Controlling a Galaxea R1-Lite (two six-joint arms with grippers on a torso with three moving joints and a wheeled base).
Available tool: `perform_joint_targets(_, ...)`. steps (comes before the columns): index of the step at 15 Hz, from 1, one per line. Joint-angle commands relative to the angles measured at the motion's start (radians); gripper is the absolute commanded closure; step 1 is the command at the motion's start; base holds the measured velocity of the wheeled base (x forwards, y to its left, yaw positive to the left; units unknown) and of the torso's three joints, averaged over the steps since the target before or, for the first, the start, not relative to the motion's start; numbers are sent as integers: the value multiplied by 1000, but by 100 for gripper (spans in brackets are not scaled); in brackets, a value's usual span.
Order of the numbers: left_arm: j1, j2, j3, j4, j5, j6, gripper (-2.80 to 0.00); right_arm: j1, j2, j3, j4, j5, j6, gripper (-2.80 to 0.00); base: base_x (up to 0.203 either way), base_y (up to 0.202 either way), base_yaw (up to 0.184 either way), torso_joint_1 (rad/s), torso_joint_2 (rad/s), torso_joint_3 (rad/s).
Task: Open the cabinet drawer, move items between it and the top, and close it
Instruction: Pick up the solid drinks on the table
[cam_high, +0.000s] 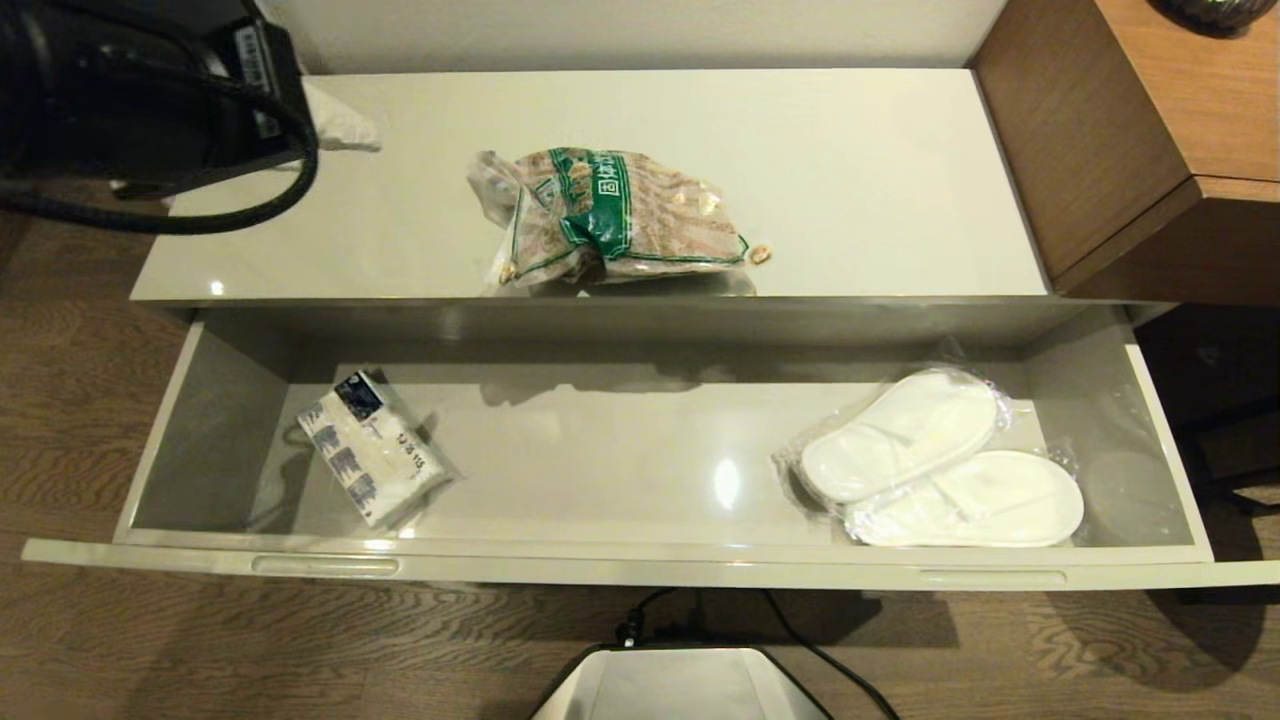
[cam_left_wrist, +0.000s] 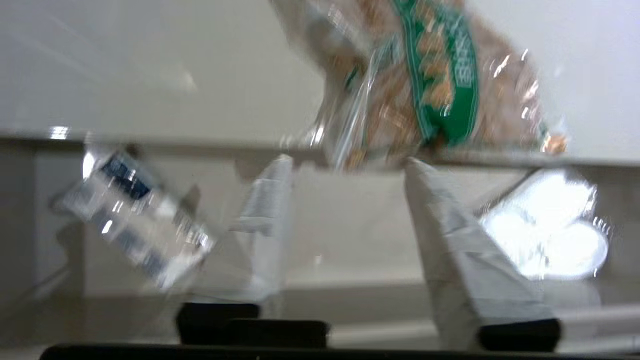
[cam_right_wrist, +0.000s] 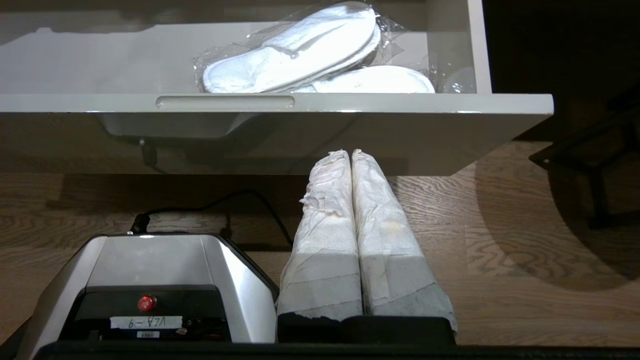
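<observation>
I have the cabinet drawer (cam_high: 660, 572) pulled fully out below the top (cam_high: 860, 170), so opening is done and I judge the item transfer is the step in hand. The bag (cam_high: 610, 215) lies on the top near its front edge, touching nothing else. In the drawer, wrapped white slippers (cam_high: 940, 465) sit at my right and a tissue pack (cam_high: 372, 460) at my left. My left gripper (cam_left_wrist: 345, 165) hangs off the bag with its jaws parted and empty. The right gripper (cam_right_wrist: 351, 156) is parked low before the drawer, fingers pressed together. Next I would pick something from the drawer, or push it closed
</observation>
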Motion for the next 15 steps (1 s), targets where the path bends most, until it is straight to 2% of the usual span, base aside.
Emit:
perform_joint_targets(1,-3,-152,21,119,2,-7,0,0,-13,3,0,0,0,0,0,0,0,0,0,0)
perform_joint_targets(3,10,-319,80,235,-2,-10,0,0,-13,3,0,0,-1,0,0,0,0,0,0,0)
perform_joint_targets(7,72,-636,395,355,-10,-7,0,0,-13,3,0,0,0,0,0,0,0,0,0,0)
perform_joint_targets(9,109,-740,483,409,-15,-2,0,0,-13,3,0,0,-1,0,0,0,0,0,0,0)
perform_joint_targets(12,219,-978,619,528,-91,26,0,0,-13,3,0,0,-1,0,0,0,0,0,0,0)
perform_joint_targets(15,399,-1094,745,577,-219,140,0,0,-13,3,0,0,-1,0,0,0,0,0,0,0)
